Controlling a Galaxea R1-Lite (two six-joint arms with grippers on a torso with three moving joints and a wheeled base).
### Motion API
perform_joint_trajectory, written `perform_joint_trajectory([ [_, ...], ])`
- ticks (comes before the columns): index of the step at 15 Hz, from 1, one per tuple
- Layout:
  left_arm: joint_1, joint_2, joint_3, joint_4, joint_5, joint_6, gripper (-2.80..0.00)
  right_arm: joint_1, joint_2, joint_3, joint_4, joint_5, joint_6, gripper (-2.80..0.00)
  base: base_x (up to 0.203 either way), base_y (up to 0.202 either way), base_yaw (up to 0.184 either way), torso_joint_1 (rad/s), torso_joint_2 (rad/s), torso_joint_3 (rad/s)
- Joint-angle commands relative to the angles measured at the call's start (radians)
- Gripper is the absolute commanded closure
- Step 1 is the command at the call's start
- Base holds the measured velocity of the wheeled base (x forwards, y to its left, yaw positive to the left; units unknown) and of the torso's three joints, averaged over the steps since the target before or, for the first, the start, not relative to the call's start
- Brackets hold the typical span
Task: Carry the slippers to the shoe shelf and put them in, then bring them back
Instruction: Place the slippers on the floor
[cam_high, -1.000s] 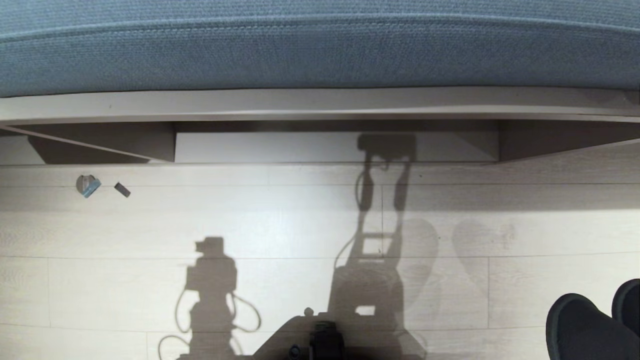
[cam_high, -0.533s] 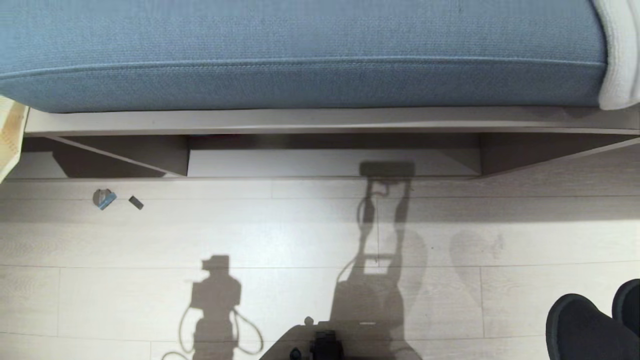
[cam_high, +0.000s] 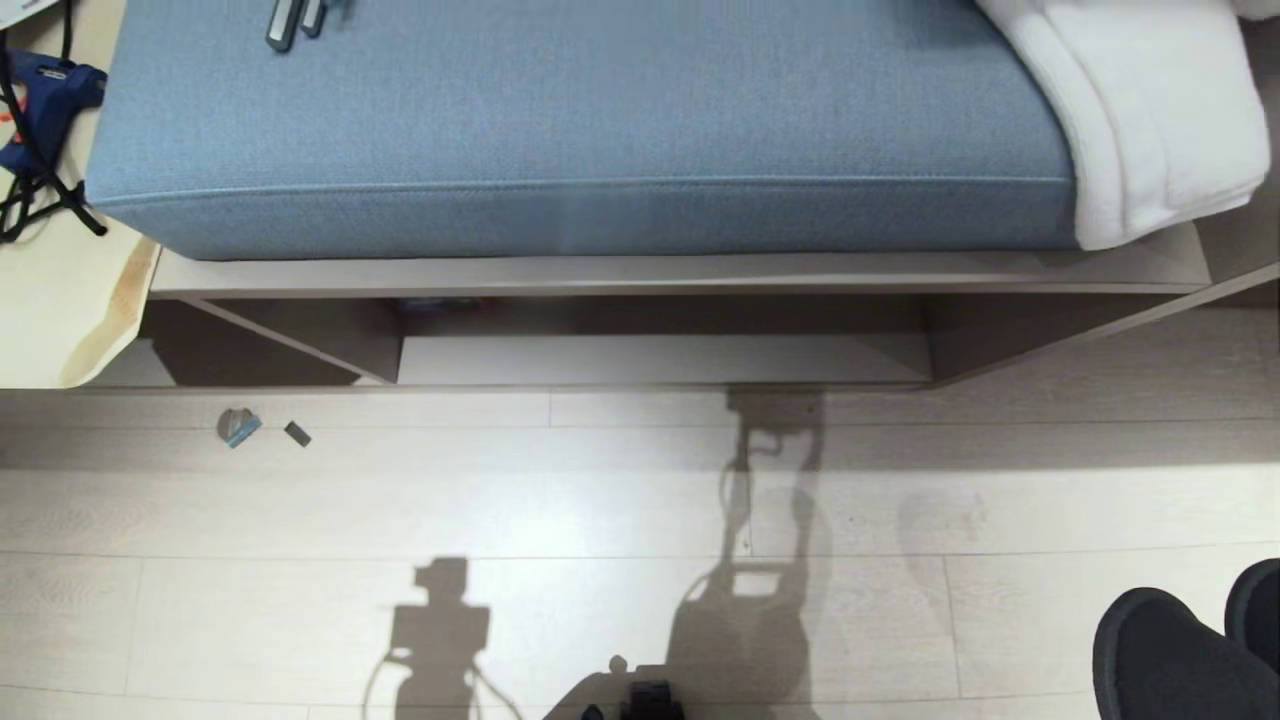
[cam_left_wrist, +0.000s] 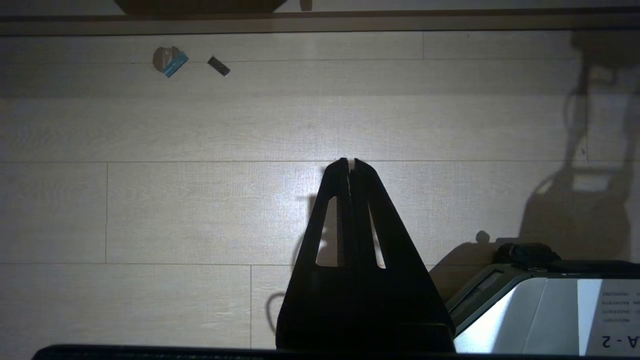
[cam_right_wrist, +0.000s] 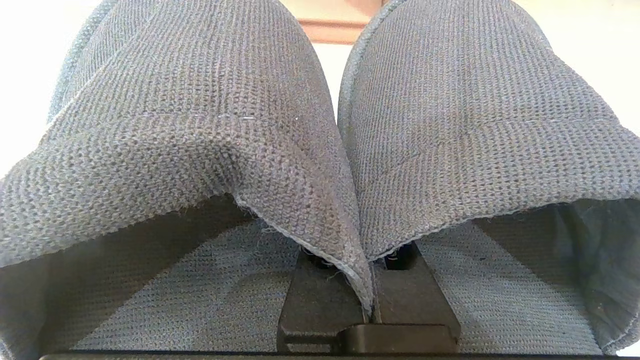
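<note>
Pale floor (cam_high: 560, 480) is fronting the shoe shelf (cam_high: 660, 360); right pincer (cam_right_wrist: 372, 280) is pinching both slippers (cam_right_wrist: 200, 125), carrying; next, rising further.

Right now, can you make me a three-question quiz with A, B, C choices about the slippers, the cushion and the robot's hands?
1. Where are the slippers?
A. in the cubby
B. held by the right gripper
C. on the cushion
2. What colour is the bench cushion?
A. blue
B. red
C. green
3. How is the left gripper?
A. holding a slipper
B. wide open
C. shut and empty

B: their inner edges are pinched between its fingers.
A: the fabric is blue.
C: its fingertips meet above bare floor.
</note>
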Motion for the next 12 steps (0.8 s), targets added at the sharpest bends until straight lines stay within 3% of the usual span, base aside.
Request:
perform_joint_trajectory([
  [1, 0.000, 0.001, 0.000, 0.000, 0.001, 0.000, 0.00, 0.000, 0.002, 0.000, -0.001, 0.000, -0.001, 0.00, 0.000, 0.000, 0.000, 0.006, 0.01, 0.198],
  [12, 0.000, 0.001, 0.000, 0.000, 0.001, 0.000, 0.00, 0.000, 0.002, 0.000, -0.001, 0.000, 0.001, 0.00, 0.000, 0.000, 0.000, 0.002, 0.00, 0.203],
])
